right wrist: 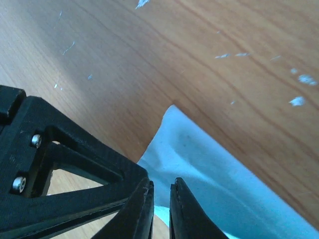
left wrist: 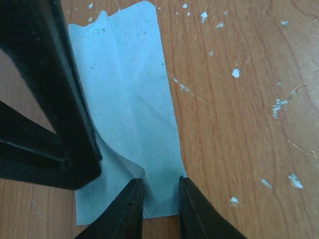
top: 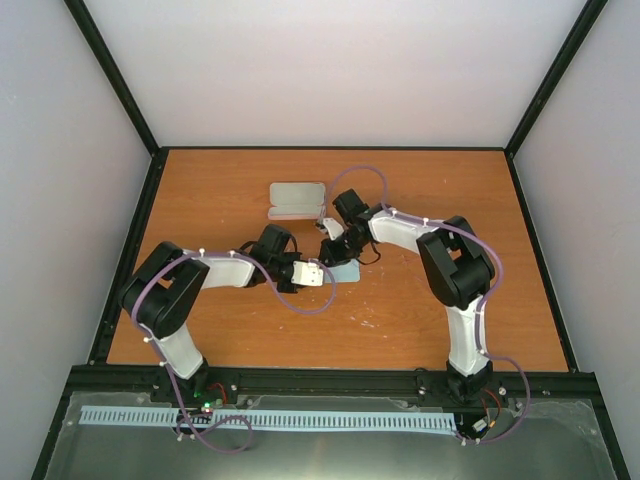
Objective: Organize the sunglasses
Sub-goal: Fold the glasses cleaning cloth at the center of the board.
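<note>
The sunglasses are not in view in any frame. A light blue cloth (top: 348, 271) lies folded into a strip on the wood; it also shows in the left wrist view (left wrist: 134, 89) and the right wrist view (right wrist: 199, 159). My left gripper (top: 328, 274) (left wrist: 160, 196) is open, and its fingers straddle the near end of the cloth. My right gripper (top: 335, 250) (right wrist: 162, 191) is nearly closed at the cloth's edge and seems to pinch a lifted layer. Its finger (left wrist: 65, 99) stands on the cloth's left side. The pink case (top: 297, 200) lies behind both grippers.
The case sits at the table's back centre, a little left of the right gripper. The two grippers are close together over the cloth at mid-table. Black frame posts and white walls enclose the table (top: 417, 310).
</note>
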`<action>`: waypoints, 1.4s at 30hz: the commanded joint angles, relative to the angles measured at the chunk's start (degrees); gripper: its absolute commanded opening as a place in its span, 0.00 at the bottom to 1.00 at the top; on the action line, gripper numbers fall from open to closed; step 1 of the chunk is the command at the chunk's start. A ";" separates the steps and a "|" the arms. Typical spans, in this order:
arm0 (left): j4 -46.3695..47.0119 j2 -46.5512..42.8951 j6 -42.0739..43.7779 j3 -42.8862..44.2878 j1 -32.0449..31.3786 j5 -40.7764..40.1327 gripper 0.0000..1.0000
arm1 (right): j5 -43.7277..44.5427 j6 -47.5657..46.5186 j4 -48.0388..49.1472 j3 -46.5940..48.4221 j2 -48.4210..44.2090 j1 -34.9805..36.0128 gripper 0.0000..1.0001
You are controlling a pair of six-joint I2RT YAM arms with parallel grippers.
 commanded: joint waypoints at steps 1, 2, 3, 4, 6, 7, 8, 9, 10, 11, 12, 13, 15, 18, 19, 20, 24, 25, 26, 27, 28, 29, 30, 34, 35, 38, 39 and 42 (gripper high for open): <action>-3.73 1.59 2.25 1.28 -1.02 1.25 0.23 | -2.37 -1.66 -2.20 1.82 0.82 0.86 0.11; -3.79 1.63 2.26 1.27 -1.09 1.30 0.23 | -2.41 -1.67 -2.15 2.03 0.98 0.95 0.11; -3.77 1.66 2.27 1.31 -1.15 1.25 0.23 | -2.44 -1.67 -2.14 2.35 1.26 0.99 0.11; -3.87 1.79 2.27 1.37 -1.19 1.10 0.23 | -2.53 -1.71 -2.27 3.05 1.68 1.06 0.11; -3.97 1.79 2.15 1.43 -1.26 1.09 0.23 | -2.47 -2.15 -3.69 4.48 2.63 1.07 0.11; -4.03 1.83 2.10 1.44 -1.23 1.03 0.23 | -2.28 -2.51 -4.64 4.91 3.01 1.17 0.11; -4.07 1.80 2.14 1.48 -1.28 0.99 0.23 | -1.97 -2.74 -5.35 4.95 2.98 1.18 0.11; -4.10 1.85 2.10 1.41 -1.28 0.88 0.23 | -1.53 -2.87 -6.10 4.68 2.81 1.20 0.10; -4.08 1.87 2.04 1.35 -1.28 0.86 0.23 | -1.12 -2.97 -6.58 4.21 2.44 1.20 0.10; -4.14 1.96 2.01 1.45 -1.28 0.81 0.23 | -0.96 -3.14 -6.90 3.66 1.96 1.23 0.11; -4.22 2.04 2.01 1.50 -1.28 0.76 0.23 | -0.75 -3.34 -7.26 3.03 1.46 1.23 0.10; -4.24 2.17 2.03 1.57 -1.28 0.68 0.23 | -0.61 -3.41 -7.60 2.44 1.16 1.19 0.11; -4.27 2.36 2.24 1.61 -1.24 0.47 0.23 | -0.50 -3.71 -8.15 1.35 0.69 1.18 0.10; -4.22 2.80 2.66 1.63 -1.28 -0.26 0.23 | -0.41 -3.82 -8.62 0.09 0.10 1.18 0.10; -4.18 2.90 2.74 1.61 -1.28 -0.41 0.23 | -0.43 -3.85 -8.82 -0.19 -0.10 1.23 0.10; -4.10 3.05 2.79 1.65 -1.28 -0.65 0.23 | -0.44 -3.86 -8.99 -0.39 -0.40 1.22 0.10; -3.92 3.36 2.79 1.70 -1.28 -1.10 0.22 | 0.02 -3.94 -9.78 -1.02 -1.86 1.22 0.10; -3.88 3.41 2.79 1.67 -1.28 -1.13 0.22 | 0.02 -4.02 -10.08 -1.06 -2.15 1.18 0.10; -3.78 3.38 2.86 1.63 -1.28 -1.17 0.22 | 0.19 -4.03 -10.35 -1.13 -2.37 1.18 0.10; -3.72 3.41 2.87 1.64 -1.28 -1.22 0.22 | 0.38 -4.11 -10.65 -1.15 -2.57 1.18 0.10; -3.65 3.45 2.88 1.58 -1.28 -1.22 0.22 | 0.59 -4.06 -10.65 -1.15 -3.06 1.18 0.10; -3.60 3.45 2.88 1.53 -1.28 -1.27 0.22 | 1.24 -3.78 -10.10 -1.22 -3.75 1.18 0.10; -3.50 3.44 2.93 1.45 -1.28 -1.36 0.22 | 2.15 -3.39 -8.89 -1.27 -4.52 1.14 0.11; -3.45 3.56 2.88 1.29 -1.26 -1.41 0.22 | 3.34 -2.03 -6.81 2.25 -4.20 1.18 0.22; -3.44 3.59 2.94 1.30 -1.28 -1.41 0.22 | 3.30 -2.02 -7.20 3.59 -3.05 1.18 0.22; -3.50 3.57 2.81 1.37 -1.28 -1.55 0.22 | 3.20 -2.25 -8.92 7.56 0.55 1.18 0.18; -3.52 3.50 2.74 1.36 -1.28 -1.61 0.22 | 3.44 -2.35 -9.14 8.25 1.24 1.20 0.16; -3.66 3.41 2.51 1.34 -1.28 -1.75 0.22 | 4.75 -2.79 -10.36 9.52 2.71 1.27 0.13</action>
